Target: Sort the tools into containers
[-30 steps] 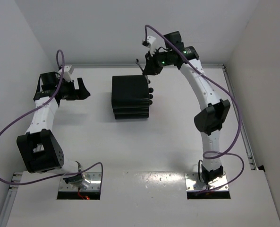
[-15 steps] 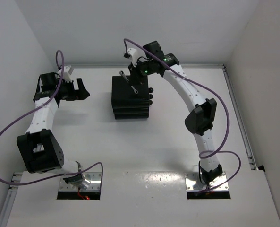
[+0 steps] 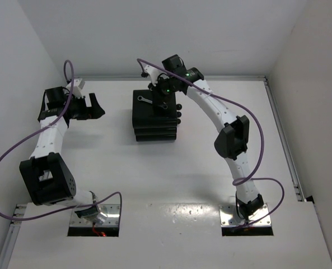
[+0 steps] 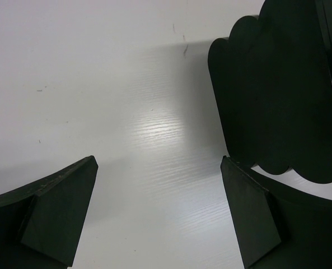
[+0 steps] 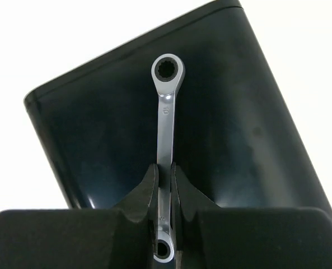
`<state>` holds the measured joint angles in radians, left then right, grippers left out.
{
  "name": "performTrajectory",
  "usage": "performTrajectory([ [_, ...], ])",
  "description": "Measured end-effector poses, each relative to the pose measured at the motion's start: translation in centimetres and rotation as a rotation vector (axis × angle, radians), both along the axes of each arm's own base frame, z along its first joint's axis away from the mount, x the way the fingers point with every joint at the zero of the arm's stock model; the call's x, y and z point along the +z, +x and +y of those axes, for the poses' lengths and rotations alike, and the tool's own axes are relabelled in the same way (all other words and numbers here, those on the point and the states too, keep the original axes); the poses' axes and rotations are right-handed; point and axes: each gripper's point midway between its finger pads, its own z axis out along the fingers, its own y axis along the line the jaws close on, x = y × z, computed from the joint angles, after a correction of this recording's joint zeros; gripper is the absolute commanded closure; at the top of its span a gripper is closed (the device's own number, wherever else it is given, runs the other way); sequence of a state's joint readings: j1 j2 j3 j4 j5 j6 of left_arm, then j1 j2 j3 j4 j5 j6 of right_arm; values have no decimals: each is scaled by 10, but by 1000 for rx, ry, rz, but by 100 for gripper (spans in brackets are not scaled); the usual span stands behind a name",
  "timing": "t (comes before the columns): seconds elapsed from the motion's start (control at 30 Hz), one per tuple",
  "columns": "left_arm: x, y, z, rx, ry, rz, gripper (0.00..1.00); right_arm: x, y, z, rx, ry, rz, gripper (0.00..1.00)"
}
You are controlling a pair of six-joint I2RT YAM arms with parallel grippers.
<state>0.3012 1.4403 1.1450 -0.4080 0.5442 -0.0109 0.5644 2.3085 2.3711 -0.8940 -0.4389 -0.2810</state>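
Right jaws pinching wrench [image 5: 164, 126] | slim silver, ring ends, over black cabinet [image 5: 98, 129] | left jaws spread

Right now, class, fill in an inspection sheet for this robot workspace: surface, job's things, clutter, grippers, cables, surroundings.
Surface: white table, a few faint marks.
Job's things: silver wrench held over the top of the black cabinet; round knobs on the cabinet's right side; pliers not seen.
Clutter: nothing seen.
Grippers: right gripper shut on the wrench; left gripper open, holding nothing, apart from the cabinet.
Cables: purple cables loop along both arms.
Surroundings: white walls on three sides.
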Motion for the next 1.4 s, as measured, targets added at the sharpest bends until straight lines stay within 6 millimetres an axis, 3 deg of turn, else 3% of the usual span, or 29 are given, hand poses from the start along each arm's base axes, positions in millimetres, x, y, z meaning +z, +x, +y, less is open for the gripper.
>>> performTrajectory([
  [0.33, 2, 1, -1, -8, -7, -9, 1, 0, 2, -1, -2, -8, -14, 99],
  [0.37, 2, 1, -1, -8, -7, -8, 1, 0, 2, -1, -2, -8, -14, 94],
  [0.4, 2, 1, -1, -9, -7, -9, 1, 0, 2, -1, -2, -8, -14, 80],
  [0.53, 1, 1, -1, -10, -9, -7, 1, -2, 4, -1, 0, -14, -22, 55],
  [0.7, 0, 1, -1, -11, -10, -5, 1, -2, 7, 0, 5, -11, -42, 43],
  [0.97, 1, 1, -2, -15, -10, -8, 1, 6, -1, -3, -5, 6, -33, 37],
  [1.03, 2, 1, -1, -10, -3, -11, 1, 20, -4, -6, -20, 23, -41, 37],
  [1.2, 19, -3, 10, 39, 60, -55, 1, 106, -9, -28, -88, 122, -185, 36],
  [1.3, 41, -8, 18, 79, 119, -117, 1, 155, -19, -69, -165, 170, -273, 36],
  [1.4, 54, -16, 22, 104, 164, -165, 1, 164, -31, -131, -286, 177, -312, 36],
])
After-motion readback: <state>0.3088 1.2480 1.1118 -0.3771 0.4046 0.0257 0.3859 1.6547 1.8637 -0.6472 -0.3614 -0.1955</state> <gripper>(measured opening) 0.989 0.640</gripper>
